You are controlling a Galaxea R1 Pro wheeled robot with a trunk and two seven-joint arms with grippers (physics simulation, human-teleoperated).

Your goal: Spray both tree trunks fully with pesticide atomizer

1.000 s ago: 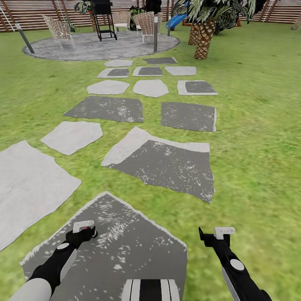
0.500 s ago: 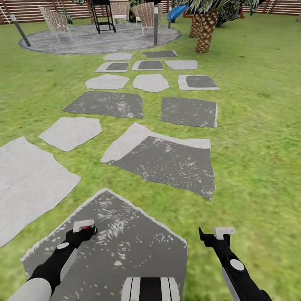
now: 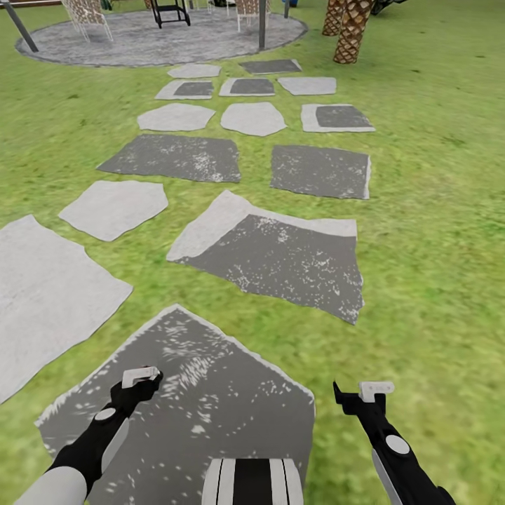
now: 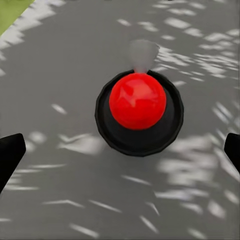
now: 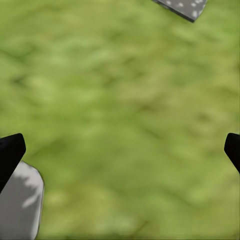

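The pesticide atomizer is out of view, but the trees' trunks are in view. I see the green grass floor (image 3: 435,231) crossed by a path of grey paving slabs (image 3: 273,259). My left gripper (image 3: 140,379) hangs open over the nearest dark slab (image 3: 210,400). In the left wrist view the left gripper (image 4: 120,150) holds nothing, and a red dome in a black ring (image 4: 138,110) lies below it against the slab. My right gripper (image 3: 365,389) is open and empty above the grass (image 5: 125,110), as the right wrist view (image 5: 120,150) shows.
A round grey paved patio (image 3: 161,42) lies far ahead, with chair legs (image 3: 88,14), a black grill stand (image 3: 168,10) and a grey post (image 3: 261,24). Two scaly palm trunks (image 3: 351,31) stand at the far right. Open lawn spreads on both sides of the path.
The whole picture has shifted: the patio, palms and slabs sit higher and the fence has left the frame, so the camera has moved. Both arms keep their pose.
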